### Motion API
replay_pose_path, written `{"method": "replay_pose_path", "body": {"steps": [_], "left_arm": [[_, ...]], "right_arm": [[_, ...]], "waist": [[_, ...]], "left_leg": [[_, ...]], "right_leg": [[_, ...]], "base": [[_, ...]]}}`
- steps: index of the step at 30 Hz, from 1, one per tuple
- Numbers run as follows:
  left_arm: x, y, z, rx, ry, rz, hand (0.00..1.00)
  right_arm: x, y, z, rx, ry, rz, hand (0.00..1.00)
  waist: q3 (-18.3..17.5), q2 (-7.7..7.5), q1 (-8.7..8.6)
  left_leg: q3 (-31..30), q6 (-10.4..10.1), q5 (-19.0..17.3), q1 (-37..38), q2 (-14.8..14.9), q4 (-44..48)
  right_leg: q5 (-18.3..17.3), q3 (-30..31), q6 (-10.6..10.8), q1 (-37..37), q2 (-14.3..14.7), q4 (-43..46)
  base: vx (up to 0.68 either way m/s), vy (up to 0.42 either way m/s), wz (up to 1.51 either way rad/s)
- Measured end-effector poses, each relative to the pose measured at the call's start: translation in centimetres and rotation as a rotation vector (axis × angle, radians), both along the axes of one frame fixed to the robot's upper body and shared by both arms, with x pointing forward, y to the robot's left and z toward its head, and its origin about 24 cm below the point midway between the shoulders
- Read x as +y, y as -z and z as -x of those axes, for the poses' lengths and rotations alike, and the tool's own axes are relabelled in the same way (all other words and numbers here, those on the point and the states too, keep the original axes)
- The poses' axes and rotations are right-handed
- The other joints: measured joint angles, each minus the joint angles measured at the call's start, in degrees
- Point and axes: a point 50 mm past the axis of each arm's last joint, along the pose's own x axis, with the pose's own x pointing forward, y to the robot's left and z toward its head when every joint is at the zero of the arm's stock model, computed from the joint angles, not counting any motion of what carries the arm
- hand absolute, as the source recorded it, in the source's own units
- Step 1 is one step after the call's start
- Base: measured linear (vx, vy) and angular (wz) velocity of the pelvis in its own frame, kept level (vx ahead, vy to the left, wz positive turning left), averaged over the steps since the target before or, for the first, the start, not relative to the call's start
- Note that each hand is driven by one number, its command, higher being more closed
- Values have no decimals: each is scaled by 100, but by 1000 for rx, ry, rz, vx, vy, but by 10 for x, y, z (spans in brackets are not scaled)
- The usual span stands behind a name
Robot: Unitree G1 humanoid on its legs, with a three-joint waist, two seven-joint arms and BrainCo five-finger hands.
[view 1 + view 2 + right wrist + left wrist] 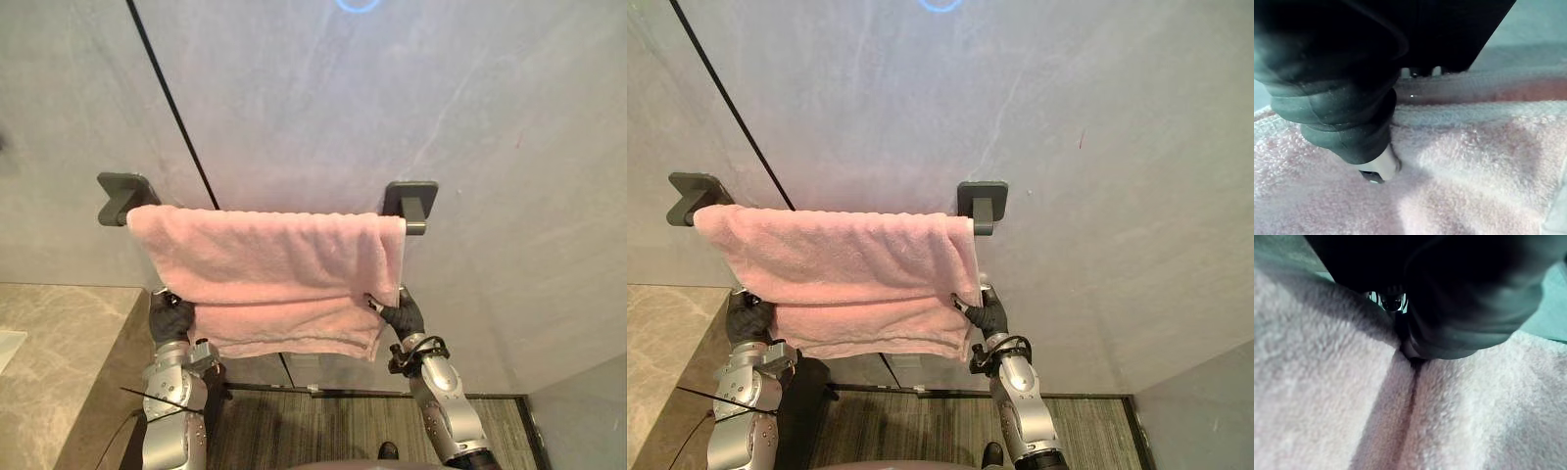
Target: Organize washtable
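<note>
A pink towel (274,269) hangs folded over a dark bar between two dark wall brackets (122,194) (411,201) on the grey wall. Its front flap reaches lower than the bar on both sides. My left hand (169,318) is raised against the towel's lower left corner, where its dark cover (1459,298) lies on the cloth. My right hand (402,315) is at the towel's right edge. Its thumb (1378,169) presses on the front of the cloth, with the fingers behind it.
A beige marble countertop (59,343) lies at the lower left, just under the towel's left end. A black seam (167,98) runs down the wall behind the bar. Striped flooring (323,421) shows below.
</note>
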Motion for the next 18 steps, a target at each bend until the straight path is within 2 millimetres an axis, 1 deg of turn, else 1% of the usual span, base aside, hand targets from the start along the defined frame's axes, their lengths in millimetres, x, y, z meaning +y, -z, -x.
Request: {"method": "replay_pose_path", "body": {"steps": [2, 5, 6, 7, 8, 9, 10, 11, 13, 14, 15, 17, 18], "left_arm": [[4, 4, 2, 17, -18, 2, 0], [5, 10, 4, 43, -23, 7, 0], [6, 15, 5, 63, -25, 14, 0], [5, 24, 7, 102, -23, 23, 0], [4, 37, 11, 160, -12, 36, 0], [2, 44, 14, 191, -2, 45, 0], [-3, 62, 22, 269, 29, 70, 0], [-5, 69, 26, 300, 43, 79, 0], [-14, 94, 40, 416, 100, 122, 0], [-18, 108, 50, 485, 128, 149, 0], [-20, 115, 57, 521, 141, 164, 0], [-28, 138, 80, 645, 204, 210, 0], [-30, 143, 88, 680, 215, 218, 0]], "right_arm": [[-1, 6, 4, 21, 0, 2, 0], [-1, 22, 13, 88, -14, 5, 0], [-2, 31, 18, 128, -14, 8, 0], [-2, 41, 23, 174, -23, 14, 0], [-5, 55, 32, 244, -28, 26, 0], [-7, 62, 37, 282, -31, 38, 0], [-13, 81, 55, 395, -27, 64, 0], [-16, 89, 63, 437, -27, 73, 0], [-23, 107, 89, 563, -41, 106, 0], [-26, 113, 101, 606, -57, 124, 0], [-29, 115, 106, 619, -65, 136, 0], [-33, 119, 119, 662, -102, 163, 0], [-34, 119, 121, 670, -107, 166, 0]], "waist": [[-1, -2, 0], [-20, -34, 1], [-25, -44, 2], [-26, -55, 1], [-24, -59, 2], [-22, -62, 2], [-15, -70, 3], [-13, -69, 0], [31, -74, -6], [54, -85, -17], [56, -93, -17], [83, -134, -24], [90, -141, -26]], "left_leg": [[0, 0, 0, 54, 1, -23], [-2, 1, 0, 87, -2, -42], [-1, 1, 0, 87, -2, -52], [0, 1, 0, 98, -2, -59], [1, 1, 0, 118, -2, -61], [2, 1, -1, 128, -2, -61], [8, 0, 0, 153, -2, -59], [9, 0, 0, 159, -2, -59], [12, -1, -1, 217, -2, -64], [37, -2, -5, 264, 0, -71], [61, -2, -6, 276, 1, -71], [149, -4, -9, 321, 2, -69], [162, -5, -10, 328, 2, -68]], "right_leg": [[-1, 0, 0, 44, 1, -1], [-2, -1, 2, 72, -1, -2], [-2, 1, 2, 73, -1, -2], [-2, 1, 2, 80, 5, -26], [-2, 3, 2, 89, 4, -26], [-2, 5, 2, 92, 4, -26], [-2, 12, 2, 100, 7, -26], [-2, 13, 2, 105, 7, -26], [-2, 30, 2, 162, 8, -27], [-2, 44, 2, 193, 13, -28], [-2, 56, 3, 193, 14, -28], [6, 161, 9, 189, 19, -29], [7, 174, 7, 190, 21, -29]], "base": [[0, 0, 0], [0, 0, 0], [-31, -4, 0], [0, 0, 0], [-28, -4, -4], [-7, 0, -6], [-2, 2, -4], [2, 2, -3], [-6, 3, -2], [-22, 5, -8], [-37, 1, -15], [-49, 0, -19], [-60, -6, -14]]}}
